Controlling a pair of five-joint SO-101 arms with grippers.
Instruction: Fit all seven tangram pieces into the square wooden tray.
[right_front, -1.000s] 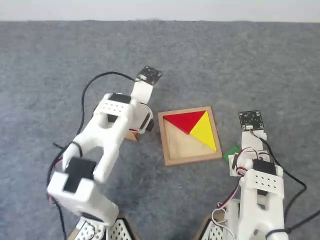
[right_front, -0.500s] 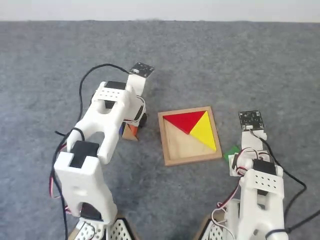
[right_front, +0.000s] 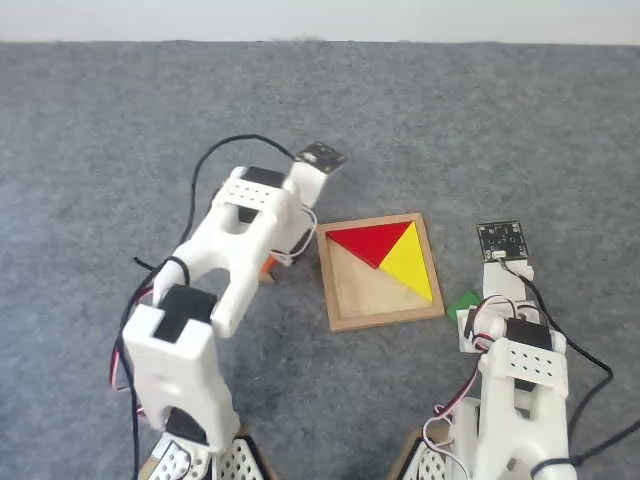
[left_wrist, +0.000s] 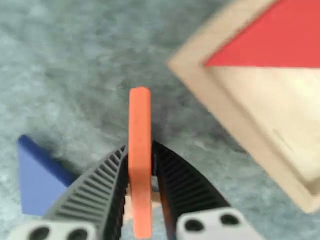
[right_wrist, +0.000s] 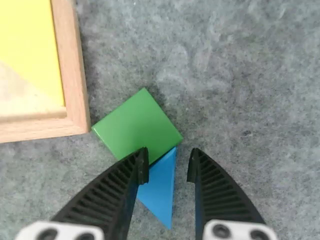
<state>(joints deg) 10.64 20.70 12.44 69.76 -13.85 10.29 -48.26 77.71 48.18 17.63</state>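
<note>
Orange piece (left_wrist: 139, 150) stands on edge, pinched across its thin faces btwn the ribbed jaws of the left gripper (left_wrist: 139, 156). Its long edge runs out along the line of the jaws and pokes past their tips. In the high view it sits at centre-left of frame, tucked under that arm, just left of the tray (right_front: 385, 321) and apart from its left rim. The wrist view agrees: a tray corner is near the piece's free end, not touching. Red triangle (right_front: 370, 243) and yellow triangle (right_front: 410, 265) fill the tray's upper and right parts in the high view, so the bare wood is the lower-left half, i.e. the side facing this arm. Judgement: next move wants a short carry rightward over the rim, then the piece tipped from on-edge to flat; left arm is clearly the nearer. Dark-blue piece (left_wrist: 37, 175) lies on the grey carpet (right_front: 500, 120) beside the jaws, apart from them. Right gripper (right_wrist: 167, 152), jaws spread and holding nothing, hovers over the green square (right_wrist: 137, 131) and light-blue triangle (right_wrist: 159, 192), just off the tray's lower-right corner.
</note>
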